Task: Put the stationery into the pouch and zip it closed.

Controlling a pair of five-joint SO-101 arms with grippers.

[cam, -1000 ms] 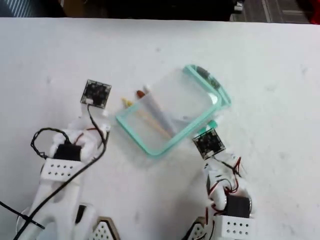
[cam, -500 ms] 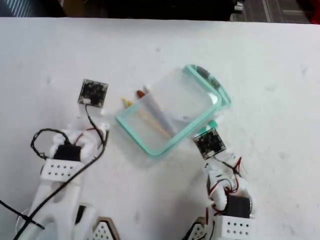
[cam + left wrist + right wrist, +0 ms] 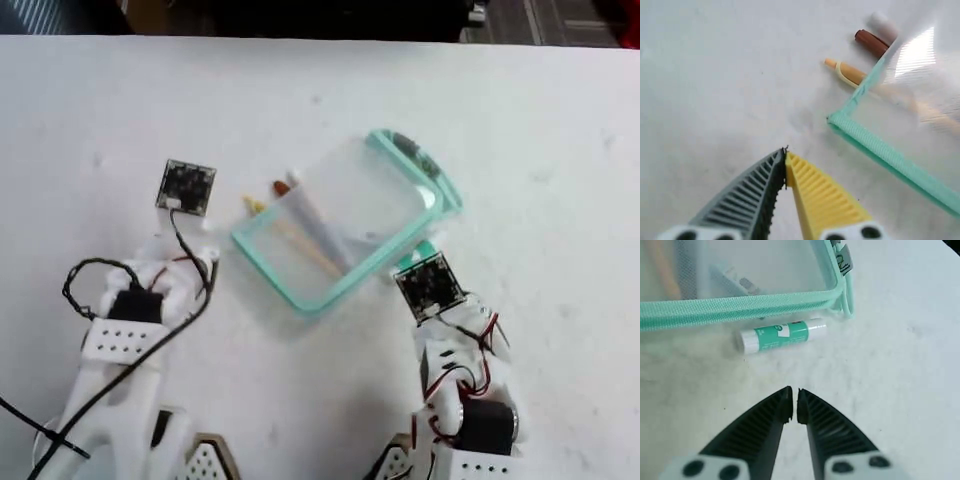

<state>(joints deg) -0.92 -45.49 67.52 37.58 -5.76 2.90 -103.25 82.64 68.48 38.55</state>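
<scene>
Mint-green trim frames the clear pouch, which lies flat near the middle of the white tabletop. The job looks roughly half done. Three pens are slid in lengthwise, but their ends poke out of the pouch's 10 o'clock edge: a yellow pen, a brown-capped pen and a white-capped pen. With those ends out, that side is plainly not zipped.

One piece is wholly outside. A green-and-white stick lies on the tabletop just beside the pouch's 4 o'clock edge, parallel to the trim and not quite touching it.

The left gripper sits at about 9 o'clock from the pouch, near its corner, with its grey and yellow jaws pressed together and nothing between them. The right gripper sits at about 5 o'clock from the pouch, close to the stick, its black jaws drawn to a thin slit and also empty.

My reading of what is left: the stick must be picked up and carried round to the open side, the pen ends pushed fully inside, and the zipper run closed. I cannot tell where the zipper pull sits.
</scene>
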